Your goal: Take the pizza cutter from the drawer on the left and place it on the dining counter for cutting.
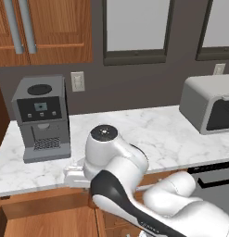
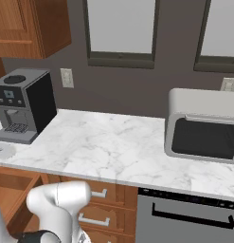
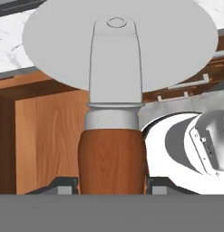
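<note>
In the hand view the pizza cutter (image 3: 114, 90) stands upright straight ahead. Its reddish-brown handle sits low, a grey collar above it, and the round silver blade at the top. My gripper (image 3: 112, 186) is shut on the handle, one dark fingertip (image 3: 63, 186) on each side. The drawer (image 1: 41, 217) is pulled out at the lower left of the left base view, its wooden inside showing, and it appears again as the drawer (image 2: 12, 197) in the right base view. Behind the blade lie the marble worktop edge and wooden cabinet fronts. The dining counter is out of view.
A grey coffee machine (image 1: 41, 118) stands at the left of the marble worktop (image 1: 148, 134). A grey microwave (image 2: 203, 126) sits at its right end. Narrow stacked drawers (image 2: 102, 206) and a dark oven front (image 2: 189, 216) lie below. The arm's white elbow (image 1: 113, 152) rises before the worktop edge.
</note>
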You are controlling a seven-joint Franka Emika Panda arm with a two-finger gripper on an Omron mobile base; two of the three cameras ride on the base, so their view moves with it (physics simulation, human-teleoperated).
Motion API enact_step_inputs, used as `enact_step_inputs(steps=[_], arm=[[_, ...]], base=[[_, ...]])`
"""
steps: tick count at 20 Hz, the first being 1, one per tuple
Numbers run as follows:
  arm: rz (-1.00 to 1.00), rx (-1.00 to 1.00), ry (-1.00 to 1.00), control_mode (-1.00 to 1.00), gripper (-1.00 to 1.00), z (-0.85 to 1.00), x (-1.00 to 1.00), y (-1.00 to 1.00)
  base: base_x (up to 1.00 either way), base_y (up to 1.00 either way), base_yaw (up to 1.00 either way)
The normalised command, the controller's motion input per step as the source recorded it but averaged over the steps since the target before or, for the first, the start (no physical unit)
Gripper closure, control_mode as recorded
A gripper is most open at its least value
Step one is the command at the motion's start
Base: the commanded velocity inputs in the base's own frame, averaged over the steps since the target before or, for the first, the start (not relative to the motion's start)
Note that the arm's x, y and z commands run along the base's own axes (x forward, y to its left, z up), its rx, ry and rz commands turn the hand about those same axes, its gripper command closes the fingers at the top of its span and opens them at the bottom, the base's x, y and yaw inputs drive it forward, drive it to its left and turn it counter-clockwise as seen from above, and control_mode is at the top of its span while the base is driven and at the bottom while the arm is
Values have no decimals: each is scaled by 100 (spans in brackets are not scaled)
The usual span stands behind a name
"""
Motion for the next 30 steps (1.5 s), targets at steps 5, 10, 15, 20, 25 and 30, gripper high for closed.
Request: enact_step_inputs(steps=[5,10,15,20,25,30], arm=[[0,0,0,-100,100,71,9,-76],[0,0,0,-100,100,38,3,-92],[0,0,0,-100,100,13,14,-100],[0,-1,0,-100,100,9,10,-100],[0,-7,0,-100,100,4,1,-89],[0,-14,0,-100,100,0,0,-73]], base=[[0,0,0],[0,0,0],[0,0,0],[0,0,0],[0,0,0],[0,0,0]])
